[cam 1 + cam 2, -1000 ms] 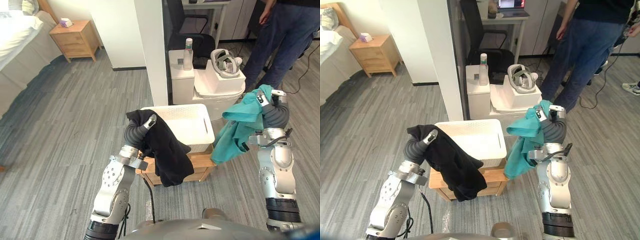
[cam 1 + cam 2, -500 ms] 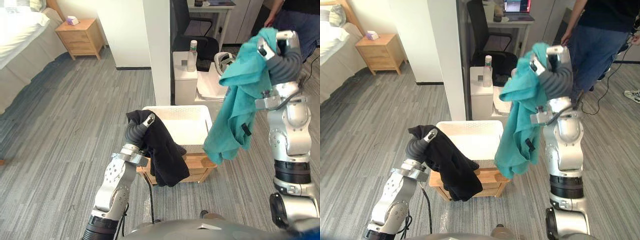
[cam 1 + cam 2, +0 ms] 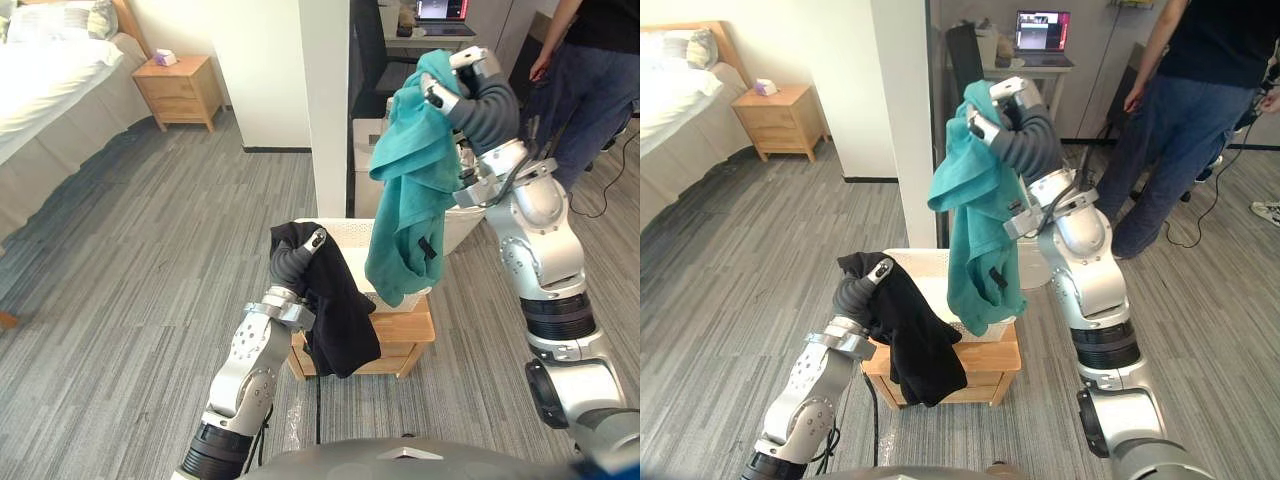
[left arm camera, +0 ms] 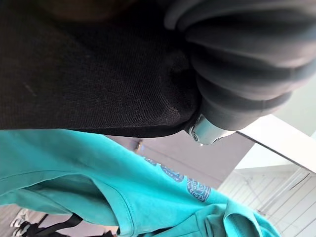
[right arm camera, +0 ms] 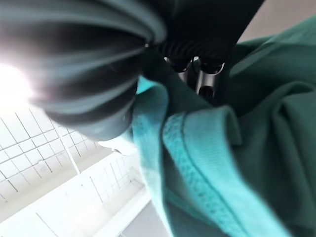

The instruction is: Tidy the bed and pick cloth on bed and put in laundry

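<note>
Two silver-grey arms of rounded shells are joined by black bands. Behind the silver fingers [image 3: 432, 92] of the right hand [image 3: 466, 68], seemingly dark-tipped where the teal cloth [image 3: 405, 190] is clear of them, a dark ribbed cover is worn, as on the left hand [image 3: 314, 240].

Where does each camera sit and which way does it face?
Left eye view: head, facing down at the basket; black cloth over left hand, right hand gripping teal cloth.
Right eye view: head, beside it; same scene.
Left wrist view: left wrist, along its hand; ribbed cover, black cloth.
Right wrist view: right wrist, along its hand; ribbed cover, fingers.
Shared: both wrist views see teal cloth.
</note>
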